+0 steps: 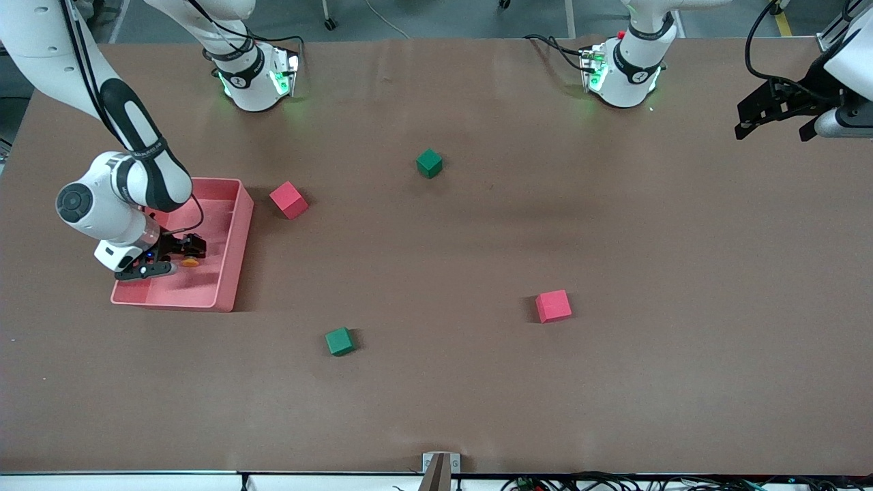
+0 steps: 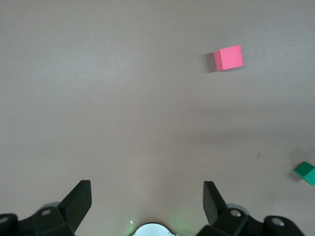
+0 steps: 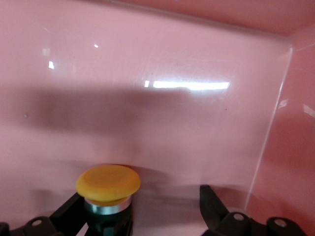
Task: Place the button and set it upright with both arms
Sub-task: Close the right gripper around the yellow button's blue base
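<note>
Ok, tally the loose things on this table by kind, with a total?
Red cubes: 2
Green cubes: 2
Pink tray: 1
Orange-capped button: 1, in the tray, between the right hand's open fingers
Total: 6

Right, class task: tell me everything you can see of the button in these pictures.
The button is small, with a round, domed, matte orange cap over a thin silver ring and a black body. It sits inside the pink tray, cap up as the right wrist view shows it. The right tool is down in the tray, fingers open, one finger right beside the body; whether it touches is unclear.
</note>
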